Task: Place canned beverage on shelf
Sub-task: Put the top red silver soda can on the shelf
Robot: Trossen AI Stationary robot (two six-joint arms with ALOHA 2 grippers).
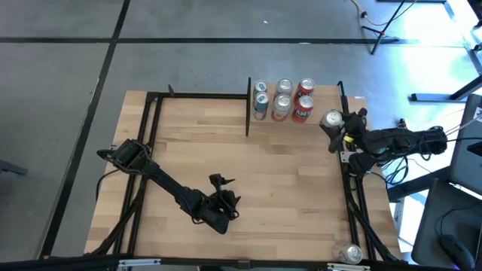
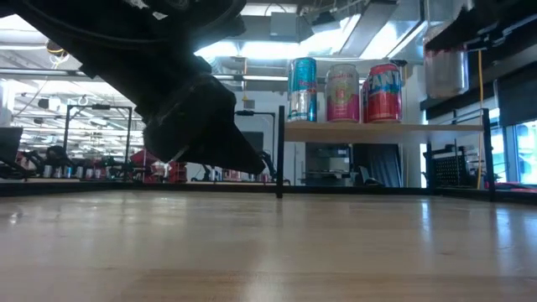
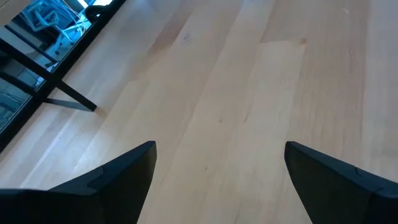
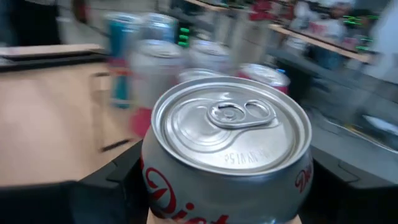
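The shelf [image 1: 322,96], a small light-wood board between black posts, stands at the table's far right and carries several upright cans [image 1: 282,98]. In the low view the cans [image 2: 344,92] stand on the board [image 2: 386,131]. My right gripper [image 1: 337,125] is shut on a silver can with red script [image 4: 230,143] by the shelf's near right corner. That can also shows in the high view [image 1: 332,119] and the low view [image 2: 445,71]. My left gripper [image 1: 226,207] is open and empty low over the table's near middle; it also shows in its wrist view [image 3: 217,174]. My right gripper pinches the silver can's side wall [image 4: 152,180] between its two fingers [image 4: 118,177], below the top rim. The fingers come level from the table's right side. The can is upright, its pull-tab top up, lifted clear above the shelf board's level.
Another can [image 1: 348,252] is at the table's near right corner. Black frame rails [image 1: 143,173] run along the table's left and right sides. Bare tabletop [image 1: 286,173] lies between the arms.
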